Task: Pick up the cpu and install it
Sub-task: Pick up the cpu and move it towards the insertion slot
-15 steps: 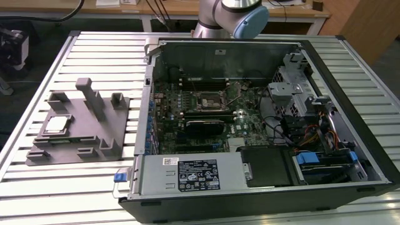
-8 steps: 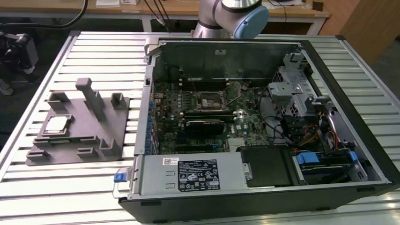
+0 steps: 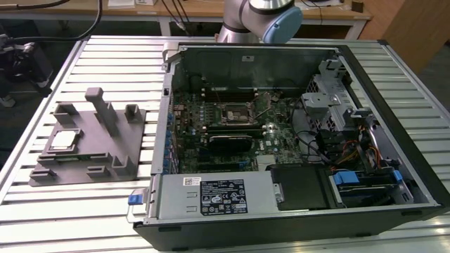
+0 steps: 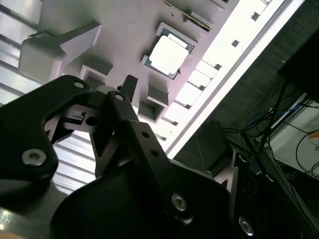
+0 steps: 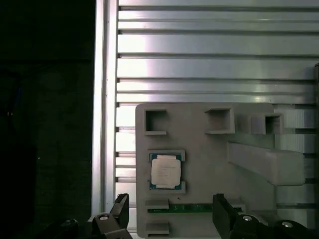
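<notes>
Black gripper (image 5: 172, 211) spread wide and empty, still well away from the cpu (image 5: 166, 172).
Silver top up, the cpu lies flat in a shallow recess of the grey tray (image 5: 209, 149), clear of both fingers (image 5: 122, 209). In the exterior view, tray and cpu (image 3: 63, 140) sit at the left of the frame on the slatted table (image 3: 105, 58). The open computer case (image 3: 393, 174) takes the centre and right, with the arm (image 3: 260, 18) at the top.
</notes>
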### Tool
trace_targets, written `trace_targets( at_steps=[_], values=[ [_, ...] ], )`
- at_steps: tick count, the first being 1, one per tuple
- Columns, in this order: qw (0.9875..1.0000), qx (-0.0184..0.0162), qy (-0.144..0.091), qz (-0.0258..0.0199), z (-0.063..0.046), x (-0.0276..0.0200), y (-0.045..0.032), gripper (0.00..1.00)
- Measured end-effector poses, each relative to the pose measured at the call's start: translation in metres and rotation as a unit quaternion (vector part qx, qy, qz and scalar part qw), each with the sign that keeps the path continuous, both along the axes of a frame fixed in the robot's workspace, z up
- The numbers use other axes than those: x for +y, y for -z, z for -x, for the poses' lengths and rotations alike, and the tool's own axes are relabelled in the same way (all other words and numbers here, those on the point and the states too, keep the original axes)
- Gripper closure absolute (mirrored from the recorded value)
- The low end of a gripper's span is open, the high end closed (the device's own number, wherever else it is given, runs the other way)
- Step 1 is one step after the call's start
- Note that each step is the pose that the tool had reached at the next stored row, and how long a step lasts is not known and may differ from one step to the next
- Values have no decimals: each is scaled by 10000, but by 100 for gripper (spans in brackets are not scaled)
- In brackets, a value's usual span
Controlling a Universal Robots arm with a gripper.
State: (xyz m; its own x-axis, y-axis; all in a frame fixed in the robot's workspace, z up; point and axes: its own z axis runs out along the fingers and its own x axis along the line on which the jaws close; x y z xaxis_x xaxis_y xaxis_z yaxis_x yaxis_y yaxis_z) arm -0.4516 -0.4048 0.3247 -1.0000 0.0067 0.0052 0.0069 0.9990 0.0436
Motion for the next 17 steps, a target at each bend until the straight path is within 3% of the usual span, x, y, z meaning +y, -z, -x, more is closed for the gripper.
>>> trace_targets(
  at_steps=[3,17],
  values=[
    [9999,23,-131,1,0,-4,55,24],
    [9999,24,-170,0,0,-4,309,24]
  ],
)
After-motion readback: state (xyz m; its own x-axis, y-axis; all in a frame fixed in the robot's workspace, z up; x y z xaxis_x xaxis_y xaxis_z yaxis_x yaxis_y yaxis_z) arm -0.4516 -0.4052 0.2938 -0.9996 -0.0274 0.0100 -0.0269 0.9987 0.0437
